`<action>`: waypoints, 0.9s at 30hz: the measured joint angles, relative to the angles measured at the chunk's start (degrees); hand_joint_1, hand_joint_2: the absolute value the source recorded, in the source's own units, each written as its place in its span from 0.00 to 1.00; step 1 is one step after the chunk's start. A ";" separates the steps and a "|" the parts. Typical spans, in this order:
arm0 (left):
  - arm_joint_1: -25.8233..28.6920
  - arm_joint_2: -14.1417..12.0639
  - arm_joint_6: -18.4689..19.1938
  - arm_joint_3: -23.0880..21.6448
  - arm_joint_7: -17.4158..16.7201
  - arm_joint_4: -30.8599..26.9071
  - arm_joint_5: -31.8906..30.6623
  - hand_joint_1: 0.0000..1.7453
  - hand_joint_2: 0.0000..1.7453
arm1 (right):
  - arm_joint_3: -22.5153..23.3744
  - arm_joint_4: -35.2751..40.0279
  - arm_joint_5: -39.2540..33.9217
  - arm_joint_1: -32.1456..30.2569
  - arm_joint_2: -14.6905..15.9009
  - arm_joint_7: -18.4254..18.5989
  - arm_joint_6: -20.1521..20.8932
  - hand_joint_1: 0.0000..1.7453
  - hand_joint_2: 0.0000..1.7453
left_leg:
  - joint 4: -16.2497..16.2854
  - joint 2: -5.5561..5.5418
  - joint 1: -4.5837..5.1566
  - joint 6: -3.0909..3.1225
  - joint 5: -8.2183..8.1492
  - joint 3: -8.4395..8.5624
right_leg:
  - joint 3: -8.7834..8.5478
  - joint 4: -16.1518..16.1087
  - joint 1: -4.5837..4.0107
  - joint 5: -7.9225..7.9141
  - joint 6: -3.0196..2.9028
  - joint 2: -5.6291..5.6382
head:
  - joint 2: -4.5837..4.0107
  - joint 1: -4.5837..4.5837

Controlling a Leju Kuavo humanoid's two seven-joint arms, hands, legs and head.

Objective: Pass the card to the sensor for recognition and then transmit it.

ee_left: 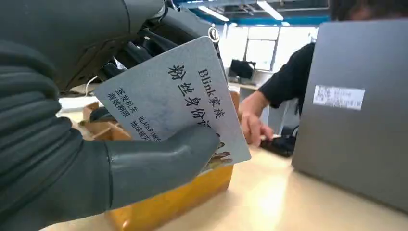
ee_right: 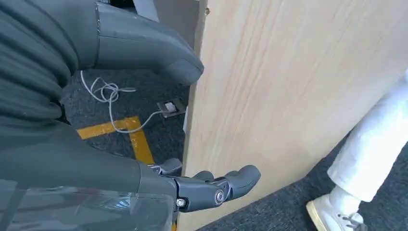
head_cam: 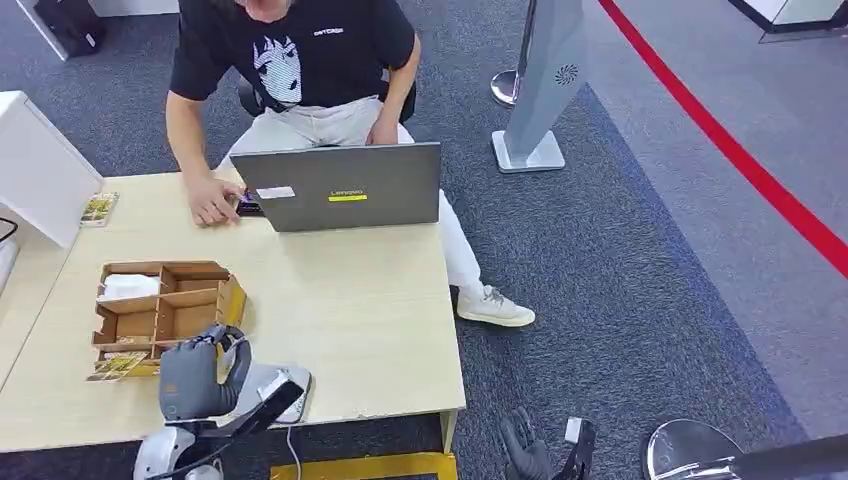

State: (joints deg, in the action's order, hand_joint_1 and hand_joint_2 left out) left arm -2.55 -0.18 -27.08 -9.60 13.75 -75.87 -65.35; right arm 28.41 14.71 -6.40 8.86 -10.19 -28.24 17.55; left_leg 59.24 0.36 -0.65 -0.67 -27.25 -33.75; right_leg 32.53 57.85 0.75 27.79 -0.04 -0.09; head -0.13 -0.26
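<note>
Overhead, head view: left robot hand (head_cam: 200, 375) sits low over the near edge of the pale wood worktop (head_cam: 350, 310), just beside the open wooden compartment box (head_cam: 165, 305); a white-grey device (head_cam: 275, 392) with a cable lies right next to it on the worktop. A person (head_cam: 300, 60) in a black T-shirt sits across, one hand (head_cam: 215, 200) on the worktop by a grey Lenovo laptop (head_cam: 345, 185), lid back facing the robot. A small card (head_cam: 98, 208) lies near the far left edge, another printed card (head_cam: 115, 367) at the box's near corner. Right robot hand (head_cam: 528, 450) hangs beside the worktop over dark grey carpet (head_cam: 600, 260); red barrier belt (head_cam: 740, 160) and a grey stand (head_cam: 545, 80) further off. Left wrist view: left robot hand (ee_left: 72, 159) grips the light grey card (ee_left: 178, 101) with printed Chinese text and "Blink", thumb pressed across its face, darker fingers (ee_left: 144, 45) behind it; card held tilted in the air above the wooden box (ee_left: 168, 197), apart from the laptop (ee_left: 356, 110). Person's hand (ee_left: 252, 122) is beyond the card. Right wrist view: right robot hand (ee_right: 159, 144) holds nothing, thumb and fingers (ee_right: 226, 185) apart and loosely extended, close to the worktop's side panel (ee_right: 288, 96); white cable (ee_right: 113, 101) and yellow floor tape (ee_right: 120, 132) on the carpet, person's white trouser leg (ee_right: 375, 149) and shoe (ee_right: 332, 216) nearby.
</note>
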 joint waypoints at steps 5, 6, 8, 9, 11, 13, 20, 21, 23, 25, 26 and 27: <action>-0.85 -0.15 0.02 0.37 -0.44 -0.39 0.28 1.00 1.00 | -0.09 0.00 0.46 0.08 0.00 0.30 -0.09 0.00 1.00 | 0.01 -0.01 0.00 0.00 0.00 -0.01 | 0.03 0.00 0.00 0.01 0.00 0.00 | 0.00 -0.02; -1.81 -0.28 0.43 0.61 -0.67 -0.41 0.72 1.00 1.00 | -0.15 0.00 0.59 0.14 0.00 0.57 -0.15 0.00 1.00 | 0.01 -0.04 0.00 0.00 0.00 -0.02 | 0.03 0.00 0.00 0.01 0.00 -0.04 | 0.00 -0.02; -4.89 -0.96 1.97 1.23 -1.88 -0.39 0.83 1.00 1.00 | -0.24 0.00 0.96 0.35 0.00 1.03 -0.15 0.00 1.00 | 0.00 -0.08 -0.01 0.04 0.07 -0.04 | 0.02 0.00 0.00 0.00 0.00 -0.12 | 0.00 -0.02; -6.82 -1.59 3.00 1.51 -2.63 -0.39 0.70 1.00 1.00 | -0.31 0.00 1.05 0.52 0.00 1.27 -0.15 0.00 1.00 | 0.00 -0.09 -0.01 0.01 0.10 -0.05 | 0.02 0.00 0.00 -0.02 -0.01 -0.13 | 0.00 -0.02; -10.64 -2.78 4.59 2.10 -3.72 -0.22 0.44 1.00 1.00 | -0.59 0.00 1.31 0.82 0.00 1.68 -0.15 0.00 1.00 | 0.00 -0.09 -0.03 -0.05 0.15 -0.04 | 0.03 0.03 0.00 -0.08 -0.08 -0.14 | 0.00 -0.02; -14.18 -3.95 6.11 2.77 -4.89 0.43 -0.19 1.00 1.00 | -1.09 0.00 1.62 1.01 -0.02 1.86 -0.15 0.00 1.00 | 0.00 -0.09 -0.05 -0.06 0.20 -0.04 | 0.03 0.04 -0.02 -0.13 -0.14 -0.14 | 0.00 -0.02; -24.69 -7.82 10.36 3.63 -7.74 6.38 -2.69 1.00 1.00 | -2.38 0.00 2.05 1.52 -0.15 2.80 -0.13 0.00 1.00 | 0.00 -0.08 -0.06 -0.12 0.24 -0.03 | 0.04 0.08 -0.03 -0.14 -0.14 -0.12 | 0.00 0.00; -25.57 -8.11 10.43 3.67 -7.78 7.10 -2.75 1.00 1.00 | -2.60 0.00 2.05 1.56 -0.15 2.86 -0.13 0.00 1.00 | 0.00 -0.08 -0.05 -0.12 0.24 -0.03 | 0.04 0.08 -0.03 -0.14 -0.14 -0.11 | 0.00 -0.02; -26.87 -8.48 10.51 3.69 -7.80 8.09 -2.78 1.00 1.00 | -2.82 0.00 2.05 1.64 -0.20 2.86 -0.13 0.00 1.00 | 0.00 -0.08 -0.05 -0.11 0.24 -0.04 | 0.04 0.08 -0.03 -0.14 -0.14 -0.11 | 0.00 -0.02; -27.52 -8.72 10.58 3.69 -7.85 8.90 -2.75 1.00 1.00 | -2.93 0.00 2.05 1.72 -0.28 2.86 -0.13 0.00 1.00 | 0.00 -0.07 -0.04 -0.11 0.23 -0.04 | 0.05 0.07 -0.02 -0.13 -0.14 -0.10 | 0.00 -0.02; -27.69 -8.79 10.58 3.69 -7.96 9.16 -2.75 1.00 1.00 | -2.99 0.00 2.05 1.73 -0.28 2.86 -0.13 0.00 1.00 | 0.00 -0.07 -0.04 -0.11 0.23 -0.05 | 0.06 0.07 -0.02 -0.13 -0.14 -0.10 | 0.00 -0.02; -27.78 -8.83 10.58 3.69 -8.04 9.31 -2.75 1.00 1.00 | -3.02 0.00 2.05 1.74 -0.29 2.86 -0.13 0.00 1.00 | 0.00 -0.08 -0.04 -0.11 0.23 -0.05 | 0.06 0.07 -0.02 -0.13 -0.13 -0.10 | 0.00 -0.02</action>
State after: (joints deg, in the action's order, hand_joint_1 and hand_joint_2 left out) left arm -30.33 -9.01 -16.50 -5.90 5.70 -66.56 -68.11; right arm 25.40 14.71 -4.35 10.60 -10.47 -25.38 17.42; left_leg 59.24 0.28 -0.69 -0.79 -27.02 -33.80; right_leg 32.59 57.91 0.73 27.66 -0.17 -0.19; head -0.13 -0.28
